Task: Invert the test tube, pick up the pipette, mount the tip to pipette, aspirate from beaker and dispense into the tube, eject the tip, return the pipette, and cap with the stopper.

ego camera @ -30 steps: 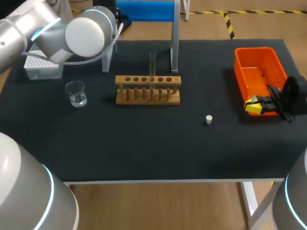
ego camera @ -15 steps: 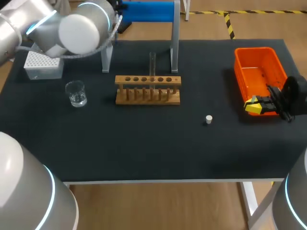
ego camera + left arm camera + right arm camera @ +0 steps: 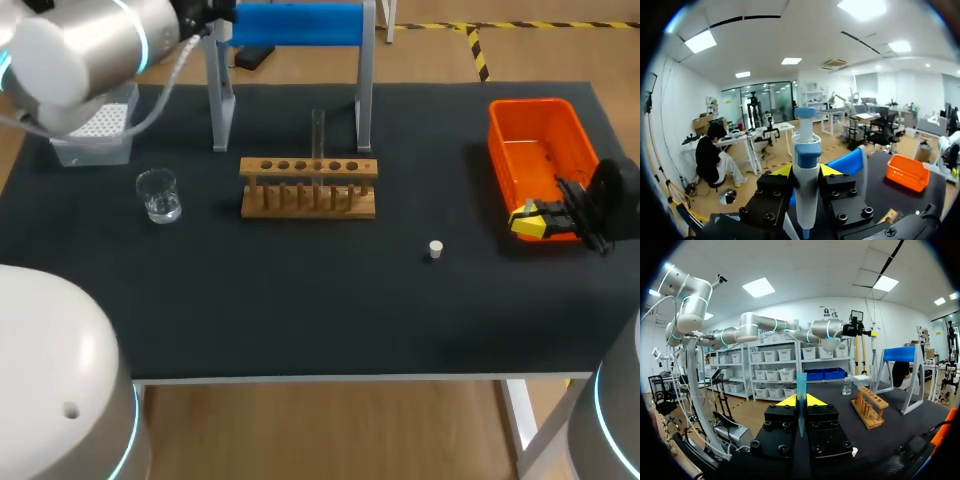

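Note:
In the left wrist view my left gripper is shut on the white and blue pipette, which stands upright between its fingers. My left arm is up at the table's back left. My right gripper sits at the near end of the orange tray. The right wrist view shows that gripper shut on a slim blue pipette tip. A clear test tube stands upright in the wooden rack. The glass beaker is left of the rack. The white stopper lies in front of the rack, to its right.
The pipette stand, grey-legged with a blue top, is behind the rack. A grey tip box sits at the back left, partly under my left arm. The table's front edge runs across below the stopper.
My left arm has drawn up and back toward the back left corner, uncovering more of the tip box. The right arm and the things on the table have not moved.

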